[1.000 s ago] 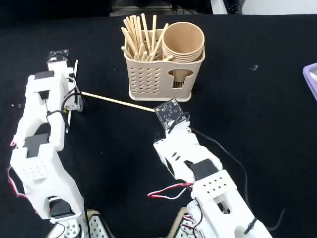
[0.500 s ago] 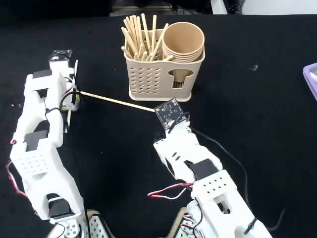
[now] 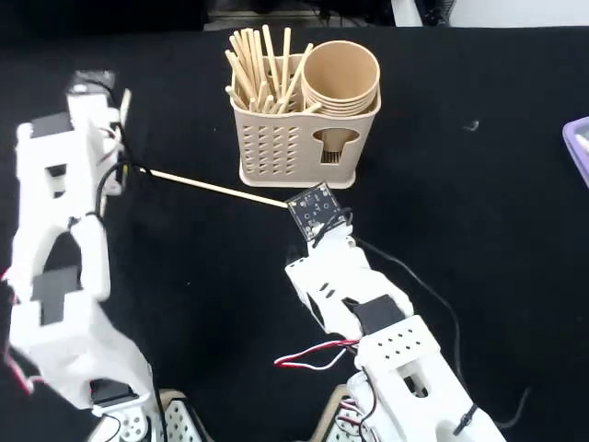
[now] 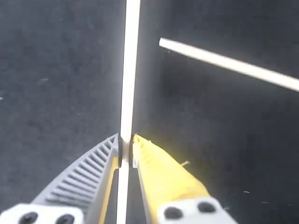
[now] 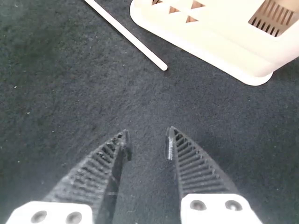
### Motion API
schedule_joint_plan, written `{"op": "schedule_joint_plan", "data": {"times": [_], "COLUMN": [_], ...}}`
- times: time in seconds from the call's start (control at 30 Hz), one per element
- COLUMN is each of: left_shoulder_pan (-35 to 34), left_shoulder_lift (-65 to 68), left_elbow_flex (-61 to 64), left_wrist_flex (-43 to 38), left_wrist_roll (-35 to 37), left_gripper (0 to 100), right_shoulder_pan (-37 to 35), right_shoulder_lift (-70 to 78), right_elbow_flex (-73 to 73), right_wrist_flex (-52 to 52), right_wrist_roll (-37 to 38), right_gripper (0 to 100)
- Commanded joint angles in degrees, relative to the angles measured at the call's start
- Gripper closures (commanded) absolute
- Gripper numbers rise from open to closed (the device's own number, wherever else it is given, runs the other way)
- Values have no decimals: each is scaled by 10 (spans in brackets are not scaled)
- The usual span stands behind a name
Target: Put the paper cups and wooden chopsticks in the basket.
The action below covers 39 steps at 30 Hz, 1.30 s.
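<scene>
Yellow and grey fingers of the left gripper (image 4: 126, 150) are pinched on a wooden chopstick (image 4: 129, 70), which runs straight out past their tips. A second chopstick (image 4: 229, 63) lies apart from it on the black table (image 4: 56, 70). The right gripper (image 5: 147, 140) hangs spread over the table, holding nothing, near that loose stick's end (not touching it) and the foot of the basket (image 5: 219, 42). Stacked paper cups (image 3: 340, 74) and bundled chopsticks (image 3: 262, 60) stand in the basket.
</scene>
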Motion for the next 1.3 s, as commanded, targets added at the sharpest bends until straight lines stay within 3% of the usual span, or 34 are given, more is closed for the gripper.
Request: {"op": "schedule_joint_plan", "data": {"times": [0.0, 0.13, 0.37, 0.57, 0.83, 0.97, 1.27], "left_shoulder_pan": [-2, 21, 154, 241, 317, 327, 327], "left_shoulder_lift": [-165, -268, -392, -463, -486, -485, -471], "left_elbow_flex": [-13, -9, 55, 133, 223, 249, 263], "left_wrist_flex": [14, -14, -127, -298, -592, -634, -647], "left_wrist_roll": [99, 193, 218, 219, 215, 214, 218], "left_gripper": [970, 970, 970, 970, 970, 968, 970], "right_shoulder_pan": [-7, -7, -7, -7, -7, -7, -7], "right_shoulder_lift": [-16, -16, -16, -16, -16, -16, -16], "right_elbow_flex": [-4, -4, -4, -5, -3, -3, -4], "right_wrist_flex": [-11, -11, -11, -11, -11, -12, -12], "right_wrist_roll": [5, 5, 5, 5, 5, 5, 5], "right_gripper": [868, 868, 868, 868, 868, 868, 868]}}
